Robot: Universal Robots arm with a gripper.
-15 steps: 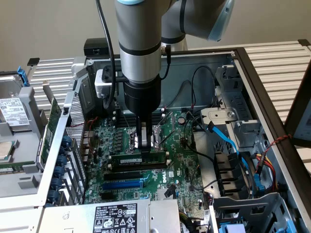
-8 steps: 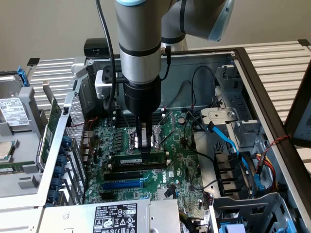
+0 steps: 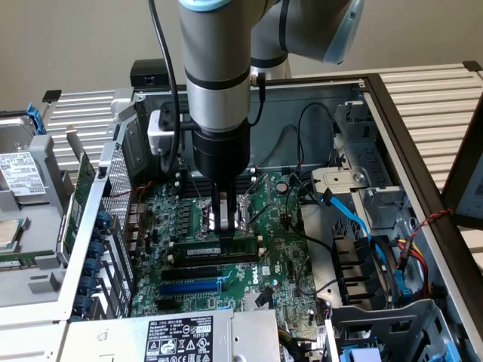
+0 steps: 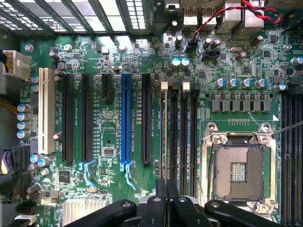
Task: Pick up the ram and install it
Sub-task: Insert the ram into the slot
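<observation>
**Ram at the memory slots, gripper clamped on it**

Step in hand: insertion. The gripper (image 3: 225, 238) stands upright over the motherboard (image 3: 283, 264), fingers drawn close together on the upper edge of the ram (image 3: 200, 250). The ram lies lengthwise directly beneath the fingertips, label side showing, in line with the black memory slots (image 4: 179, 137). In the wrist view the paired fingers sit over the slot of that bank farthest from the processor socket (image 4: 238, 170). Whether the stick is fully home cannot be told.

Judgement: the seating calls for a straight downward press. The stick must be square to the slot along its whole length, and the end clip (image 4: 164, 86) must be free to close. A tilt would load one end first.

Surroundings:
- The processor socket is just behind the tool, open and bare, and close enough to be at risk from a slip.
- The blue slot (image 3: 192, 286) lies on the opposite side of the tool, beyond one black slot, and is clear of the work.
- A black cable (image 3: 161, 68) hangs beside the arm, apart from the fingers.
- A blue cable (image 3: 351, 220) lies well off to the side, in the drive bay area.

Nothing visible blocks the slot itself.
</observation>
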